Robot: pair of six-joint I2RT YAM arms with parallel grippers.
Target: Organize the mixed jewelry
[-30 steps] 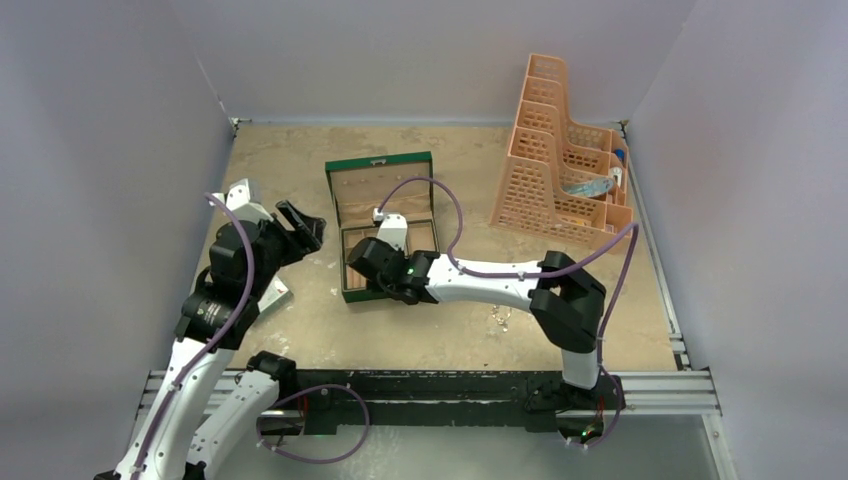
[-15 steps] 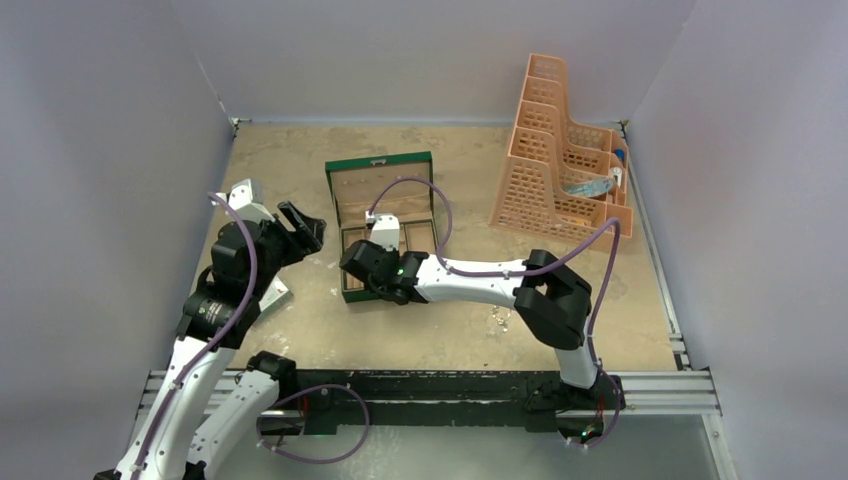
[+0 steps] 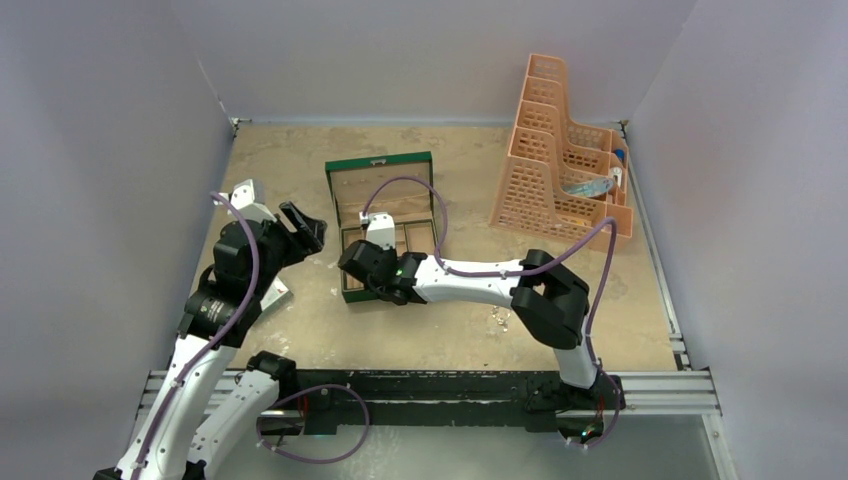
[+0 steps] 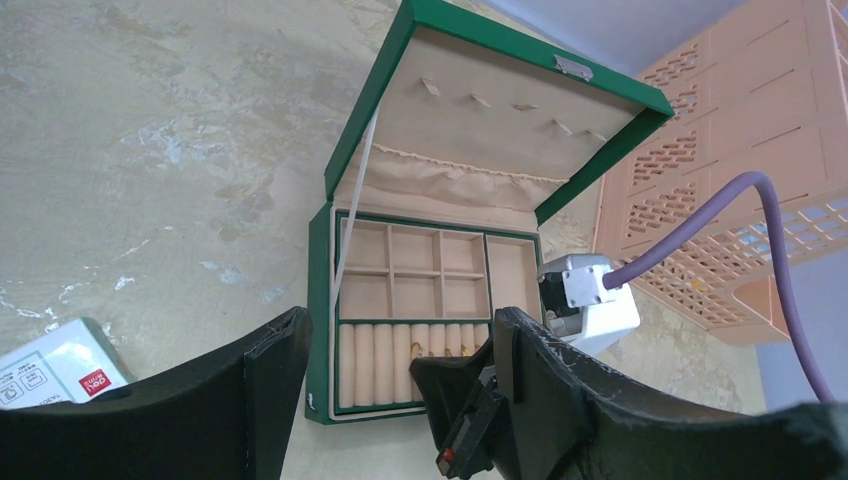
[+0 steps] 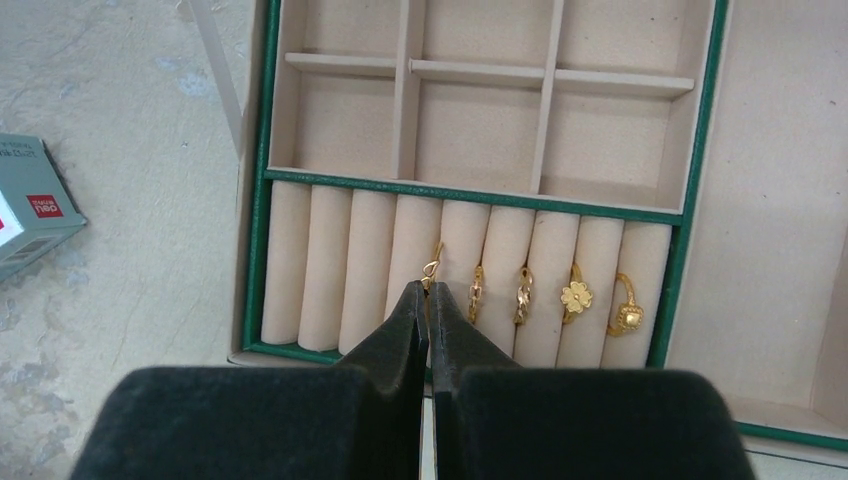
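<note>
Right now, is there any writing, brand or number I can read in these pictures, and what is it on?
Nothing can be read for sure.
Small white box near the green case: red label with white letters, too blurred to read.
Green case: no writing shows.

The only printing is on a small white carton [image 5: 25, 205] at nine o'clock in the right wrist view: a red tag [image 5: 43, 207] with white letters too small to read with certainty. The carton [image 4: 60, 365] also shows at eight o'clock in the left wrist view, where its red tag and grey line drawings are just as illegible.
</note>
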